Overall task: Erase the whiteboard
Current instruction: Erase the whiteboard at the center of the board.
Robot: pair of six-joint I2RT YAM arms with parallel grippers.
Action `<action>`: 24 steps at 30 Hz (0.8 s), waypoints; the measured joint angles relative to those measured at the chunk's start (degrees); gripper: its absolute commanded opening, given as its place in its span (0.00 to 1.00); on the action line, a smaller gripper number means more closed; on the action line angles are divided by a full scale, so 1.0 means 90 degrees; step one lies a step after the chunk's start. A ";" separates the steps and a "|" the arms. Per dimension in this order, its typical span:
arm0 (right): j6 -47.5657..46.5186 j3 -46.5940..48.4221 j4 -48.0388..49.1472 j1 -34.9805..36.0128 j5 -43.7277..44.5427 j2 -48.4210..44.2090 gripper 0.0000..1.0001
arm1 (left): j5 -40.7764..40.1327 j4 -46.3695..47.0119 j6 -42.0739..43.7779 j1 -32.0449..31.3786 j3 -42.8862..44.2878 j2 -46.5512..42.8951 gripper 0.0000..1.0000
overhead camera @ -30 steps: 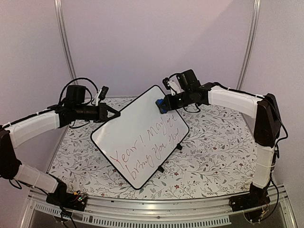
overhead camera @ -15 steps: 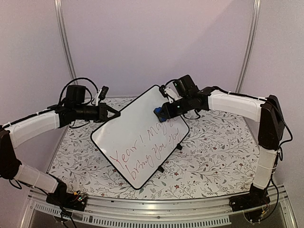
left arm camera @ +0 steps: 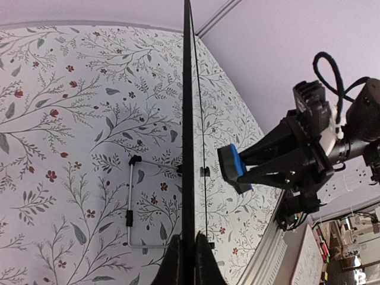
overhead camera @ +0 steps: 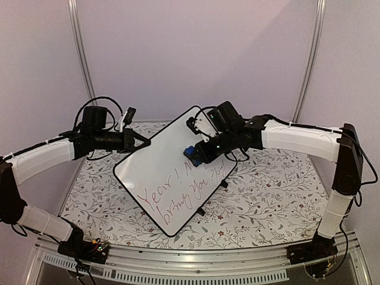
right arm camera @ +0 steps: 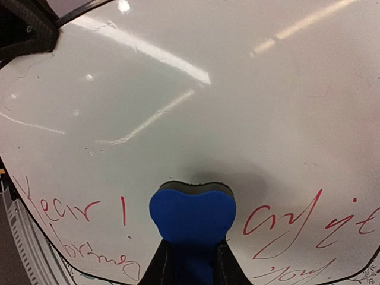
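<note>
The whiteboard stands tilted over the flowered table. Its upper left edge is pinched between the closed fingers of the left gripper, red handwriting runs across its lower half, and its upper half is bare. The right gripper is clamped on a blue eraser, held at the board's face near the middle just above the red words, though the left wrist view shows a thin gap between eraser and board. A thin wire stand juts from the board's back, and two small black feet stick out along its lower right edge.
</note>
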 measured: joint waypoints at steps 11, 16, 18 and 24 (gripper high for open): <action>-0.0440 0.0056 0.0126 0.1734 0.1037 -0.0058 0.04 | -0.0005 0.0002 0.0005 0.0000 0.0000 0.0000 0.00; -0.0644 0.0301 0.0211 0.2222 0.1494 0.0061 0.04 | -0.0005 0.0000 0.0005 0.0000 0.0000 0.0000 0.00; -0.0748 0.0559 0.0243 0.2414 0.1744 0.0238 0.04 | -0.0007 0.0000 0.0005 0.0000 0.0000 0.0000 0.00; -0.0935 0.1132 0.0248 0.2766 0.2178 0.0828 0.04 | -0.0012 0.0002 0.0005 0.0000 0.0000 0.0000 0.00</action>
